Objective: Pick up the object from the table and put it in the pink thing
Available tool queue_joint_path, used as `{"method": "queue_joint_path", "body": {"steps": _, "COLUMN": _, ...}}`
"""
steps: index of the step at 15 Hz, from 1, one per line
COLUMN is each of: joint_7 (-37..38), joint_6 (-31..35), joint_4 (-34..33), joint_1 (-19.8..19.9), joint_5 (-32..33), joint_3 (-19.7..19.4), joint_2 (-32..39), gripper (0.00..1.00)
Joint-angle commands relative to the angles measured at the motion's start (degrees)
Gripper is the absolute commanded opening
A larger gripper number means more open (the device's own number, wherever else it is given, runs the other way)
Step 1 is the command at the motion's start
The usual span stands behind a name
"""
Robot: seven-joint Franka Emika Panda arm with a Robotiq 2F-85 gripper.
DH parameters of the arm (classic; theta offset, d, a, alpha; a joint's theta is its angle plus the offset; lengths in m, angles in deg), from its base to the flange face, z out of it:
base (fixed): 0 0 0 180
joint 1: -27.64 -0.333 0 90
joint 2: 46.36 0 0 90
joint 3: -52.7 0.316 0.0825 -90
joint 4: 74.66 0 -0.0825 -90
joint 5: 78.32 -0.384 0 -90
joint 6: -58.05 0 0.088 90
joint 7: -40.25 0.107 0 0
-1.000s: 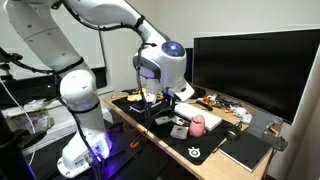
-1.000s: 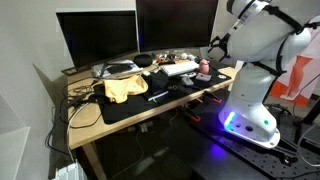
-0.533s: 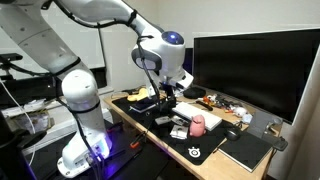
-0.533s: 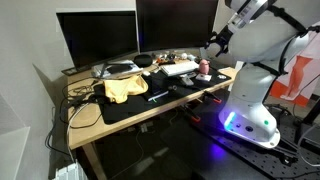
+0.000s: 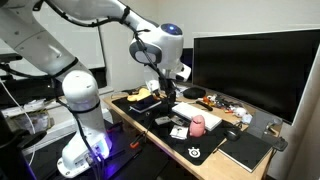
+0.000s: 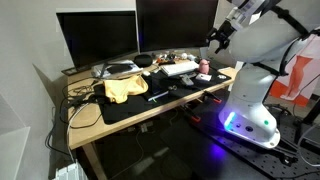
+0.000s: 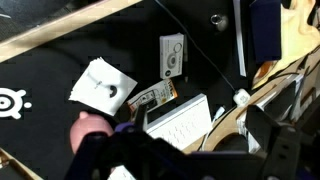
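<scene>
The pink thing (image 5: 198, 123) is a small pale-pink toy standing on the black desk mat (image 5: 205, 150). It also shows in the other exterior view (image 6: 205, 67) and as a pink blob at the lower left of the wrist view (image 7: 88, 125). My gripper (image 5: 165, 88) hangs above the desk, up and to one side of the toy; it also shows in the second exterior view (image 6: 216, 38). In the wrist view the jaws (image 7: 200, 150) are a dark blurred mass. They are open and hold nothing.
On the mat lie a white paper square (image 7: 103, 87), a small grey box (image 7: 172, 55), a printed card (image 7: 152, 97) and a white ribbed slab (image 7: 178, 122). A yellow cloth (image 6: 122, 88) lies on the desk. Two monitors (image 6: 140, 30) stand behind it, with cables and clutter along their base.
The arm has risen: the wrist and gripper are higher above the desk than one second ago. Nothing on the desk has visibly moved.
</scene>
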Motion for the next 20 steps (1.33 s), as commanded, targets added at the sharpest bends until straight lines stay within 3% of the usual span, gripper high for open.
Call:
{"method": "queue_joint_path", "body": {"steps": 1, "joint_7": 0.9, "joint_6": -5.1, "joint_4": -1.7, "joint_1": -0.3, "joint_5": 2.3, "joint_3": -0.2, "joint_2": -2.0, "gripper": 1.0}}
{"method": "queue_joint_path", "body": {"steps": 11, "joint_7": 0.4, "joint_6": -5.0, "joint_4": -1.8, "joint_1": -0.6, "joint_5": 1.7, "joint_3": -0.4, "joint_2": -1.8, "gripper": 1.0}}
{"method": "queue_joint_path", "body": {"steps": 20, "joint_7": 5.2, "joint_6": -1.9, "joint_4": -2.2, "joint_1": -1.6, "joint_5": 4.2, "joint_3": 7.0, "joint_2": -5.4, "gripper": 1.0}}
